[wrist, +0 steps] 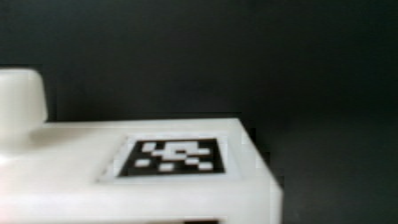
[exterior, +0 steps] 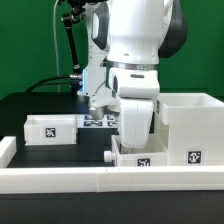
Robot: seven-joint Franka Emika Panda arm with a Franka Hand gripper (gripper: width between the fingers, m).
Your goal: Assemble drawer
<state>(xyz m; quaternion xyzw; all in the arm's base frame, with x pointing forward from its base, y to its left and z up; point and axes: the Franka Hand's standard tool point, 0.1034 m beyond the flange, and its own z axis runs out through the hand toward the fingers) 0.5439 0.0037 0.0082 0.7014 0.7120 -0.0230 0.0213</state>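
Note:
The drawer's tall boxy casing (exterior: 188, 120) stands at the exterior view's right, with a tag low on its front. One low tray (exterior: 48, 128) with a tag lies at the left. The second tray (exterior: 140, 158) sits beside the casing, behind the rim wall, with its white knob (exterior: 108, 157) pointing left. My gripper (exterior: 134, 135) reaches down onto this tray; its fingertips are hidden behind the hand and the tray. The wrist view shows a white part with a tag (wrist: 175, 157) very close, and a white block (wrist: 16, 100) beside it. No fingers show there.
A low white rim wall (exterior: 90, 181) runs along the front of the black table. The marker board (exterior: 97, 122) lies behind the arm. Black cables and a stand (exterior: 72, 50) rise at the back left.

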